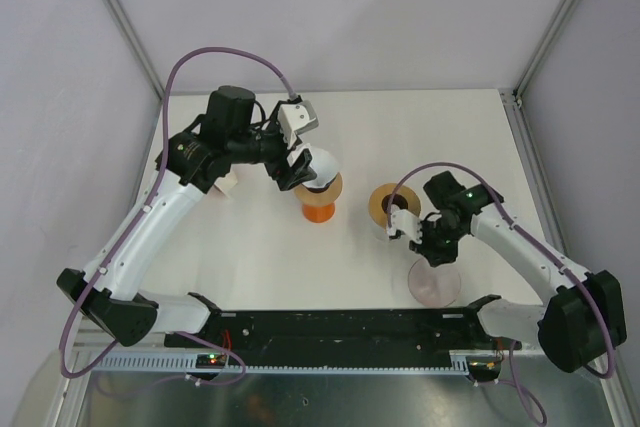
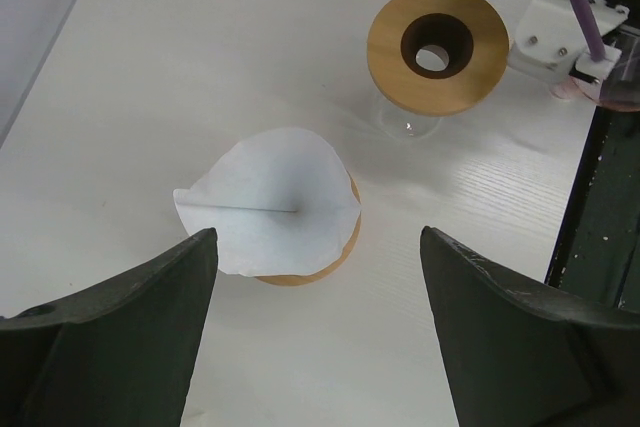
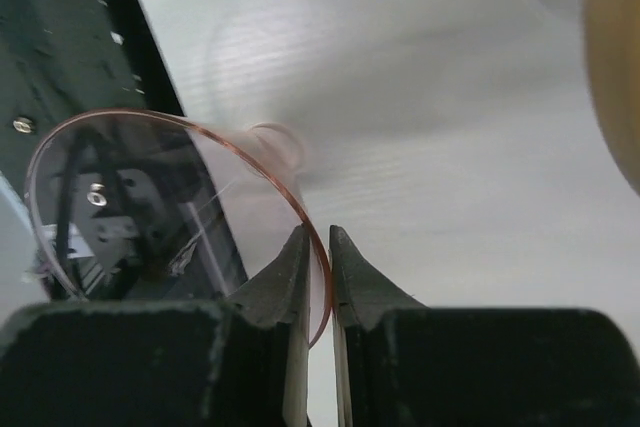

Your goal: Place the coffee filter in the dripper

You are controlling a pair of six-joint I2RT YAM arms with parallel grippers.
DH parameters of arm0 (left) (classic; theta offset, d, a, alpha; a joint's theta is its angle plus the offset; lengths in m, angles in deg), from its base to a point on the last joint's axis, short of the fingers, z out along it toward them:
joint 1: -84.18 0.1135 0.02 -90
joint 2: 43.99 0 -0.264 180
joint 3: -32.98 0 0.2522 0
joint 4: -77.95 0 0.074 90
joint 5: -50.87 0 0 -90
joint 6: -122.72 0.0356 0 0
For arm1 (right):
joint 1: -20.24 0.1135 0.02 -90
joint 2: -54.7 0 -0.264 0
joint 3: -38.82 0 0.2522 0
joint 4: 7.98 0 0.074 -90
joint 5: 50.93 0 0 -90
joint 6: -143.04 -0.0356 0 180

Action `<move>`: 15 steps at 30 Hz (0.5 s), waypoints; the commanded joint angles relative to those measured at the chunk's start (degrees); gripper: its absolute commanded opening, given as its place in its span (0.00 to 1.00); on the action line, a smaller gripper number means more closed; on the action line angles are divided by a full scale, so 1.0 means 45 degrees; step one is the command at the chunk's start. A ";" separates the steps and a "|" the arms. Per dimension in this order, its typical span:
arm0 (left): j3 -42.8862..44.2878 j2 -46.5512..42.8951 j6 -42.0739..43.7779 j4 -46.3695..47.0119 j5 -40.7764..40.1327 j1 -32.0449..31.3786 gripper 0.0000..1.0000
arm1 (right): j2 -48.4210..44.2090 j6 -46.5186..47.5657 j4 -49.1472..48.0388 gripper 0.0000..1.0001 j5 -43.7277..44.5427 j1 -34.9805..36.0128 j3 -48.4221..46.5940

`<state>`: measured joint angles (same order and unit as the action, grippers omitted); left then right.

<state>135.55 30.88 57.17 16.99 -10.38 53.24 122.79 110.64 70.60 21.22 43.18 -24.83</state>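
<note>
On the left, the left gripper (image 1: 297, 170) hangs over the white filter (image 1: 323, 168). Only its wrist view shows the fingers (image 2: 150, 317) spread wide with nothing between them, and the filter lying opened on a low orange stand (image 1: 318, 210). Further right a wooden ring (image 1: 387, 204) sits on glass, then the right gripper (image 1: 433, 245), which from above merely overlaps the clear pink dripper (image 1: 433, 285) by the front rail (image 1: 330, 325), though its own camera shows the jaws pinched on the dripper's rim. All this is on a white table (image 1: 250, 247) boxed by pale walls (image 1: 400, 17).
</note>
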 commanded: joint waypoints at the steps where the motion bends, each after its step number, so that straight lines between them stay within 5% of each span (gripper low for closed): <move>1: 0.0077 -0.0106 -0.0088 0.0410 0.0222 0.0080 0.86 | 0.0090 -0.1436 0.0026 0.00 -0.0587 0.1138 -0.0726; 15: 0.0419 0.0472 -0.0371 0.0412 -0.0309 0.0095 0.87 | -0.1039 -0.3208 -0.0728 0.00 -0.2271 0.2727 -0.2453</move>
<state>135.55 32.94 56.64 17.03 -11.01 53.24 120.37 98.58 68.80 15.41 54.96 -33.01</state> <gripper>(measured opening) 0.864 0.086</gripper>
